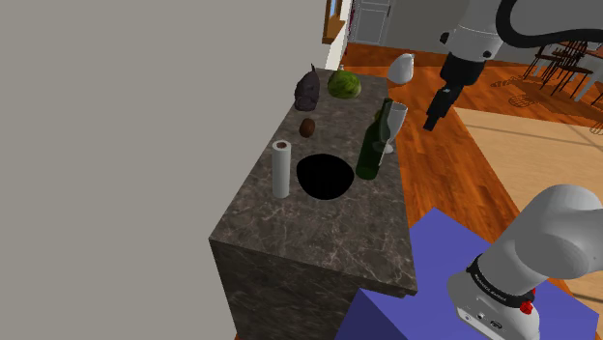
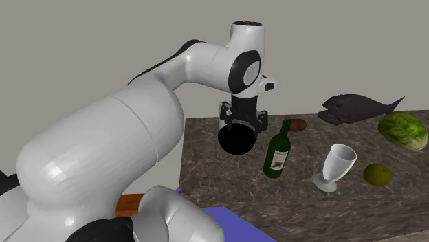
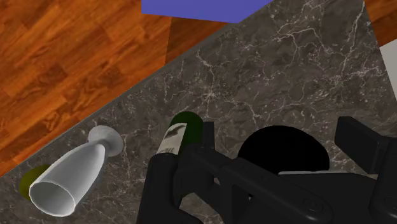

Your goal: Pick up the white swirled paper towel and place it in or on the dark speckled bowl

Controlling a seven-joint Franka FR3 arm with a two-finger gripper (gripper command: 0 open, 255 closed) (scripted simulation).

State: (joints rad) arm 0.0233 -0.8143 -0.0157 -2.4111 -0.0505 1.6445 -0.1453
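The black pincer (image 1: 429,121) hangs high, spread and empty. The white paper towel roll (image 1: 280,169) stands just beside the round black bowl (image 1: 324,177). It's the reaching step, I think: next, down around the roll.

Setting: domestic kitchen-dining area. Evidence: a dark marbled stone counter (image 1: 319,232) carries a green wine bottle (image 1: 370,150), a goblet (image 1: 393,121) and a lettuce head (image 1: 343,84). Wood-plank floor (image 1: 435,184) lies beside the counter. Dark dining chairs (image 1: 565,63) stand beyond the counter's far end.
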